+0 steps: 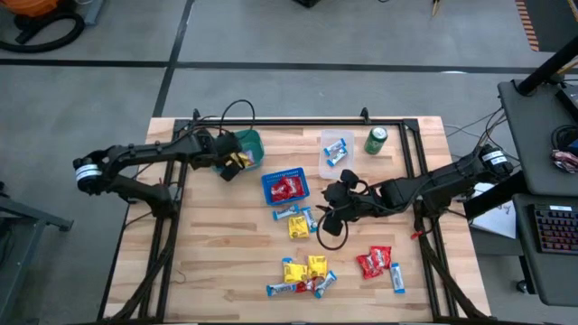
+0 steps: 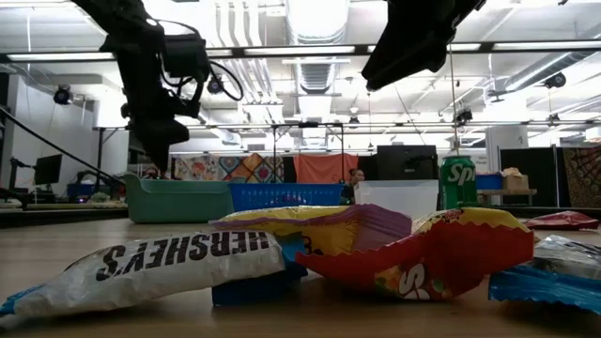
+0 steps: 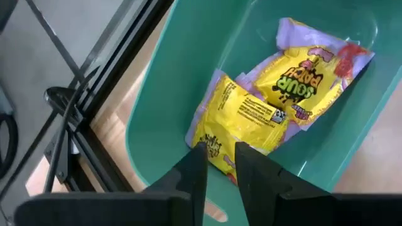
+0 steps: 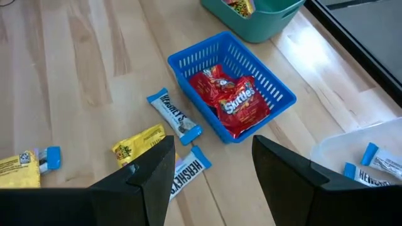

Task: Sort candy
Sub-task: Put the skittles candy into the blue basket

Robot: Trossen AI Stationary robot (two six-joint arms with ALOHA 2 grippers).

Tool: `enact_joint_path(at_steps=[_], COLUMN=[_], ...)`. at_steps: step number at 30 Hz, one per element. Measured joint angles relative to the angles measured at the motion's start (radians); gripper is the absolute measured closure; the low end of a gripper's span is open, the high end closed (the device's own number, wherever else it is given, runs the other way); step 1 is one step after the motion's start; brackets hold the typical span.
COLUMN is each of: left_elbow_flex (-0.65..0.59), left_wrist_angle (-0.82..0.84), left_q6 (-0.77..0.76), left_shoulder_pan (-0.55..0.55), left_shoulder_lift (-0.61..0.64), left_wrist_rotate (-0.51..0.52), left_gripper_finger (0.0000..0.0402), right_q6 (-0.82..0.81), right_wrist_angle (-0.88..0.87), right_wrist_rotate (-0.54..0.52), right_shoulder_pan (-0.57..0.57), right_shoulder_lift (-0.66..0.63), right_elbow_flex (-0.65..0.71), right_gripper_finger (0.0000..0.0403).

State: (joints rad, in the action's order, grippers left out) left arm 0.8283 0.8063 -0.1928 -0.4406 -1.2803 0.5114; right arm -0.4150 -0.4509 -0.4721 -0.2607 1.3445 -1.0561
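My left gripper [image 1: 233,164] reaches down above the teal basket [image 3: 163,94] at the table's far left. Its fingers stand a little apart [image 3: 221,163], and the end of a yellow candy [image 3: 242,119] lies below them. That packet leans on the basket's wall beside a second yellow candy [image 3: 308,78]. My right gripper [image 1: 327,217] hangs open [image 4: 213,163] above mid-table, holding nothing. It is just right of a small cluster of loose candy [image 1: 300,221]. Red candy [image 4: 235,103] lies in the blue basket [image 4: 276,94]. My left gripper comes slanting down from above. A gap shows between its fingertips [image 3: 196,164], and the yellow candy's near end [image 3: 215,150] lies below that gap. The fingers do not touch it. The packet rests inside the basket.
A clear container [image 1: 336,152] with blue-and-white bars and a green can [image 1: 376,140] stand at the far side. More loose candy lies near the front edge [image 1: 307,275] and at the front right [image 1: 375,262]. Cables trail by both arms.
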Motion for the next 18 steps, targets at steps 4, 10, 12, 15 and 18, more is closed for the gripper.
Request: enact_joint_path(at_steps=[4, 10, 12, 15, 18], left_elbow_flex=[0.011, 0.012, 0.012, 0.012, 0.012], left_wrist_angle=[0.006, -0.107, -0.177, -0.29, -0.397], left_q6=[-0.12, -0.207, -0.204, -0.17, -0.099], left_shoulder_pan=[0.045, 0.258, 0.34, 0.46, 0.569], left_shoulder_lift=[0.02, 0.066, 0.071, 0.071, 0.064], left_wrist_rotate=[0.0, -0.003, -0.003, -0.002, -0.003], left_gripper_finger=[0.0326, 0.0326, 0.0326, 0.0326, 0.0326], right_q6=[-0.023, -0.15, -0.217, -0.342, -0.463], right_wrist_angle=[-0.025, -0.146, -0.211, -0.342, -0.482], right_wrist_rotate=[0.033, 0.107, 0.11, 0.114, 0.115], right_shoulder_pan=[0.0, 0.0, 0.0, 0.0, 0.0], right_shoulder_lift=[0.0, 0.0, 0.0, 0.0, 0.0], right_elbow_flex=[0.0, 0.0, 0.0, 0.0, 0.0], right_gripper_finger=[0.02, 0.02, 0.02, 0.02, 0.02])
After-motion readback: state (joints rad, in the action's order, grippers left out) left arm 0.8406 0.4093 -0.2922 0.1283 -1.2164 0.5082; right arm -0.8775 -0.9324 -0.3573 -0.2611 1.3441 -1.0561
